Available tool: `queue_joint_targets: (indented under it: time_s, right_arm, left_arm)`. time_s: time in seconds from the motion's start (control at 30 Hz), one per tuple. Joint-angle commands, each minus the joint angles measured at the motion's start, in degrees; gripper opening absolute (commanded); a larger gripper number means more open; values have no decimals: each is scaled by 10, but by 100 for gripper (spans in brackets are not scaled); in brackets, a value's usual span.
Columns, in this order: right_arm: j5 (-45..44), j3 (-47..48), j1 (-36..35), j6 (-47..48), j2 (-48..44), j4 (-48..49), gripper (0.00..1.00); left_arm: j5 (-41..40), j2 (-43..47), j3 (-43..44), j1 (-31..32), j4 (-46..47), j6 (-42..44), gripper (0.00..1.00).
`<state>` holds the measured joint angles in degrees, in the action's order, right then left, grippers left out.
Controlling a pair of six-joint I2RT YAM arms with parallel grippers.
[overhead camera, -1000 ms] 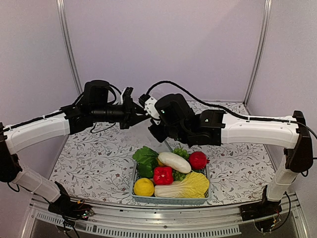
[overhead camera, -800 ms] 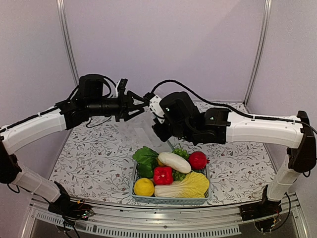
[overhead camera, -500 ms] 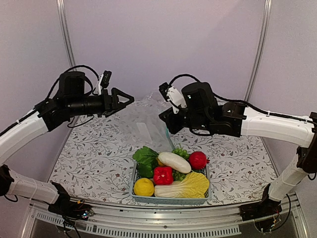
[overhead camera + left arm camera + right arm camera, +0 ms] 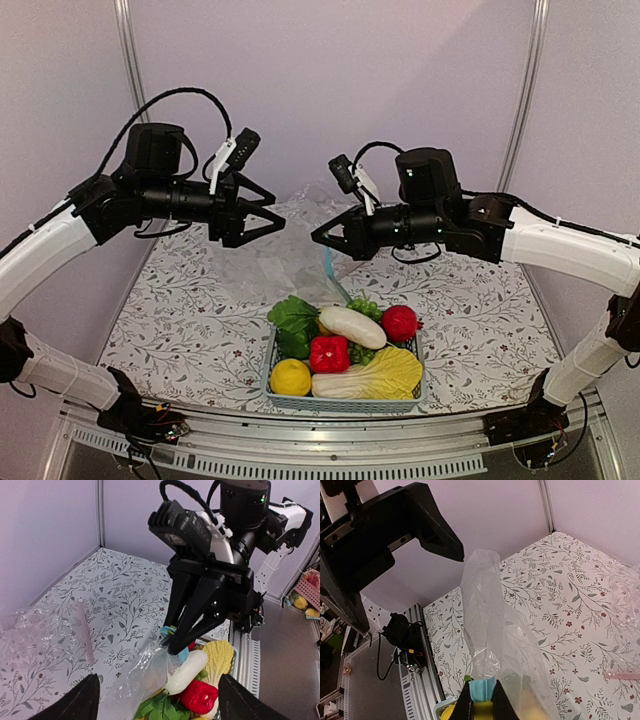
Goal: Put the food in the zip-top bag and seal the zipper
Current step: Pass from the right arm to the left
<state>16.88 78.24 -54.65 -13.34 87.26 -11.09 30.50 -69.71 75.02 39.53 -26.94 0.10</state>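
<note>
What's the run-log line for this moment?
left gripper: open, empty | right gripper: shut on zipper, zip-top bag hanging | food: in basket | stage: nothing bagged yet

A light-blue slatted plastic basket (image 4: 340, 404) stands mid-way along the near edge of the counter (image 4: 180, 310), whose white cloth is printed with grey sprigs and small red flowers. Lavender walls (image 4: 330, 80) and silvery metal posts (image 4: 135, 90) enclose it. A pink slatted crate (image 4: 309, 587) sits off the counter.

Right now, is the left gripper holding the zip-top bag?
No, the left gripper stands wide open, gripping nothing; the right gripper alone pinches the zip-top bag.
</note>
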Motion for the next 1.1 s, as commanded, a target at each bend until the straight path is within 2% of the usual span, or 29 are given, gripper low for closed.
queue_joint_targets:
  time_s: [0.0, 0.3, 0.53, 0.83, 1.07]
  right_arm:
    - [60, 12, 0, -7, -14, -8, 8]
    - [90, 19, 0, 7, -13, -35, 8]
    - [106, 31, 0, 17, -5, -58, 8]
    - [94, 30, 0, 25, -12, -66, 8]
    - [99, 30, 1, 26, -13, -62, 8]
  left_arm:
    - [22, -45, 43, 29, -60, 97, 81]
    - [60, -105, 81, 33, -98, 103, 64]
    - [83, -136, 115, 33, -130, 109, 55]
    - [133, -147, 127, 33, -154, 105, 27]
    - [145, -149, 122, 33, -158, 99, 30]
